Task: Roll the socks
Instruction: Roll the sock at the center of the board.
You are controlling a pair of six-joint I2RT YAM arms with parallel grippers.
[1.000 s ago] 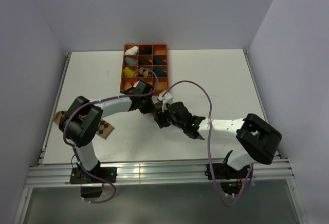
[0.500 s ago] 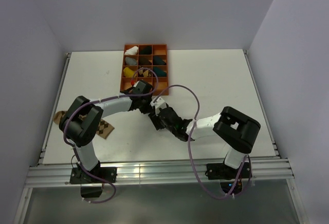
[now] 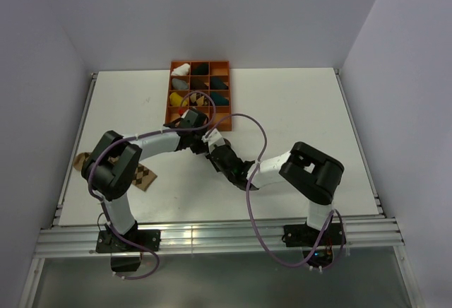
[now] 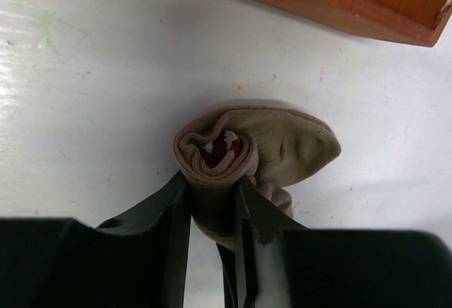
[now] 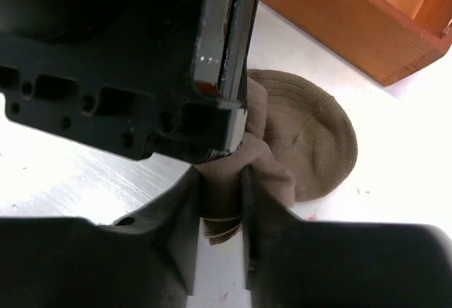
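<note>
As you scan from the left, argyle sock: flat on the table near its left edge, partly under your left arm, well apart from both claws.
Left gripper: clamped on the tan sock, one finger on each side of the rolled end.
Tan sock: mid-table, rolled into a coil at one end, red-and-white cuff showing in the coil's centre, the toe end spread flat on the table.
Orange tray: just beyond the tan sock, not touching it.
Right gripper: closed on the same tan sock, fabric pinched between its fingers, pressed close against your left gripper.
</note>
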